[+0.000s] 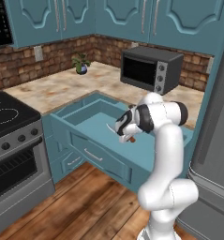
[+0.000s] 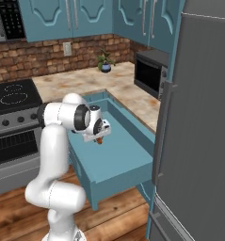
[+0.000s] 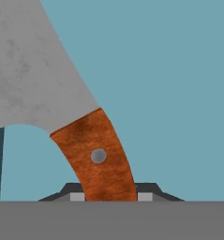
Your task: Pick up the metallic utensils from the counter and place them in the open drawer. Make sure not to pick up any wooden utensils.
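The gripper (image 1: 127, 136) is clamped on the reddish-brown handle of a curved metallic utensil (image 3: 48, 89), and it hangs above the teal floor of the open drawer (image 1: 92, 123). In the hand view the handle (image 3: 97, 157) rises from between the two dark finger tips, with one small silver rivet in it, and the broad grey blade widens toward the upper left against the plain teal of the drawer's inside. In the left base view the thin blade tip juts out to the left of the hand, over the drawer. The white arm rises from the base, bends at a high elbow and folds back down, so the hand points downward and slightly forward over the drawer. The marbled counter (image 1: 62, 86) runs behind the drawer, carrying a black microwave (image 1: 151, 68) and a small potted plant (image 1: 80, 63).
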Motion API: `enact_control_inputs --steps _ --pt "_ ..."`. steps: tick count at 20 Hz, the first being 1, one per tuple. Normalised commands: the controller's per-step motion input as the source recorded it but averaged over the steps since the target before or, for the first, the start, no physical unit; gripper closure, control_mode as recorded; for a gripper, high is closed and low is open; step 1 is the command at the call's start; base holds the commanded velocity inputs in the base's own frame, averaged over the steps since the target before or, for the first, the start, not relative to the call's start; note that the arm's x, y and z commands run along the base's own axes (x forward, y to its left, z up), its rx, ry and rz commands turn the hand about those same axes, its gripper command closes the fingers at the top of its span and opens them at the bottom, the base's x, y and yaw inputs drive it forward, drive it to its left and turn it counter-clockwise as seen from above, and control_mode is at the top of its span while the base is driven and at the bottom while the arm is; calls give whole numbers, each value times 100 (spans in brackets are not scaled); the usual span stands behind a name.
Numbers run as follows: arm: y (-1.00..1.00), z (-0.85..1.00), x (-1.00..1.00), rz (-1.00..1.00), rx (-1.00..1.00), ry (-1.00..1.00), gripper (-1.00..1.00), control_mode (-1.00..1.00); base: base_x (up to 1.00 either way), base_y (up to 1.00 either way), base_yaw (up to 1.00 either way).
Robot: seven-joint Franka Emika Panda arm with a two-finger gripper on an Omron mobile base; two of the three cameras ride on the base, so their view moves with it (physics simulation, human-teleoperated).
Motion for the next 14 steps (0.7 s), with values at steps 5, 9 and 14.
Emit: enact_control_inputs --steps 5,9,14 --pt "-6 -45 42 -1 0 0 100 -100 0 0 0" --pt "-1 -47 23 -3 0 0 100 -100 0 0 0" --pt "0 -50 21 -4 0 0 100 -100 0 0 0"
